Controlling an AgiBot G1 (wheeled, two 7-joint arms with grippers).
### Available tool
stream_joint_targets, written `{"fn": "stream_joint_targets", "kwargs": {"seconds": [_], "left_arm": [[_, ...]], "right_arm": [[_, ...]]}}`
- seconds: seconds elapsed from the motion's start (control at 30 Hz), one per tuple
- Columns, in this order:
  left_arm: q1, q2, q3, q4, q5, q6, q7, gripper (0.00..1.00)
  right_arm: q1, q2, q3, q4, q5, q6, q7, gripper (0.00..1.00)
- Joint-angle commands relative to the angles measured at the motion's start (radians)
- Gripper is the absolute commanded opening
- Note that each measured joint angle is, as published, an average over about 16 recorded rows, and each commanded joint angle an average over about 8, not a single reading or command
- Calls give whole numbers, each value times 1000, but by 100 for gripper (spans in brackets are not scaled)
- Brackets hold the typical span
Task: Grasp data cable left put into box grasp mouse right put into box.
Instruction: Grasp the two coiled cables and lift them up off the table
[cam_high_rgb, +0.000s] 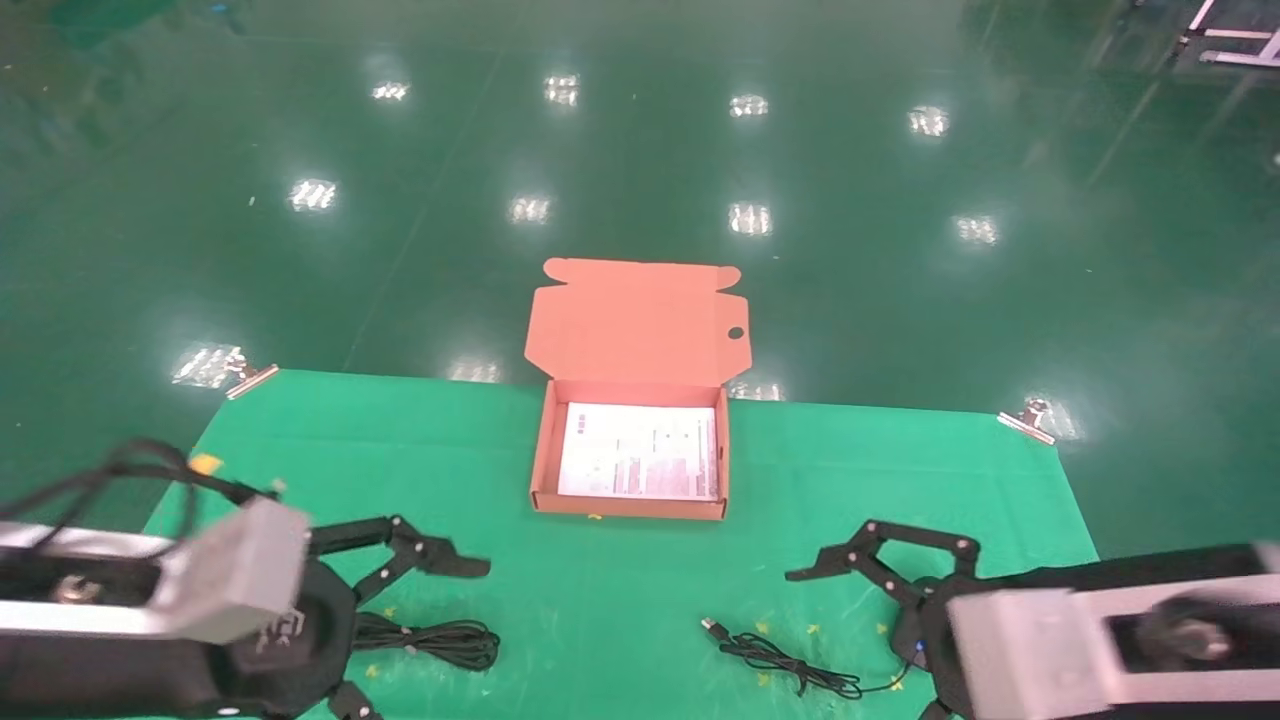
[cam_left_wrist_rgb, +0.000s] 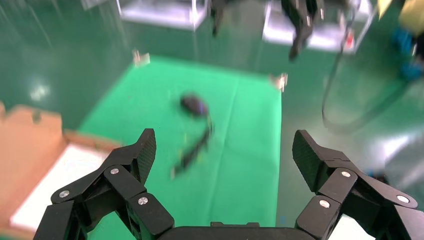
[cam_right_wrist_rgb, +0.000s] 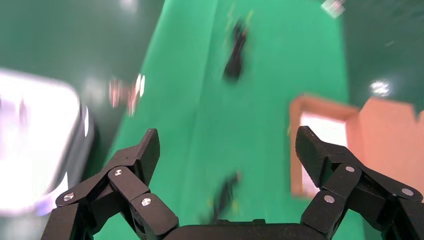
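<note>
The orange-brown box (cam_high_rgb: 543, 450) stands open at the middle of the green mat, lid (cam_high_rgb: 635, 320) folded back, a white printed sheet inside. The data cable (cam_high_rgb: 445, 642), a loose black bundle, lies at the front left, under my left gripper (cam_high_rgb: 430, 635), which is open and empty. The mouse (cam_high_rgb: 908, 635) is mostly hidden behind my right gripper (cam_high_rgb: 840, 645), also open and empty; its cord (cam_high_rgb: 790, 662) and USB plug (cam_high_rgb: 713, 627) trail left. The left wrist view shows the left gripper (cam_left_wrist_rgb: 225, 145) open, with the mouse (cam_left_wrist_rgb: 194, 105) beyond. The right wrist view shows the right gripper (cam_right_wrist_rgb: 227, 145) open, with the data cable (cam_right_wrist_rgb: 235, 55) far off.
The green mat (cam_high_rgb: 620, 590) covers the table and is clipped at the far corners by metal clips (cam_high_rgb: 250, 378) (cam_high_rgb: 1025, 420). Beyond the far edge lies a dark green glossy floor. The box also shows in the left wrist view (cam_left_wrist_rgb: 30, 145) and the right wrist view (cam_right_wrist_rgb: 295, 150).
</note>
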Motion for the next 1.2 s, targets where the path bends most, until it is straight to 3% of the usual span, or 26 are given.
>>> {"fn": "stream_joint_targets", "kwargs": {"seconds": [0.03, 0.3, 0.63, 0.9, 1.2], "left_arm": [[-32, 11, 30, -2, 66, 8, -12, 100], [-128, 95, 159, -21, 401, -20, 12, 100], [-130, 198, 264, -13, 683, -104, -38, 100], [-99, 255, 284, 105, 751, -169, -93, 100], [-120, 331, 288, 339, 763, -222, -61, 100]], "right_arm": [[45, -14, -47, 3, -80, -7, -41, 100], [121, -90, -208, 4, -345, 31, -109, 100], [103, -187, -291, -3, -555, 129, -31, 100], [29, -217, -300, -15, -647, 259, 45, 100], [-29, -250, -302, -67, -690, 347, 105, 100]]}}
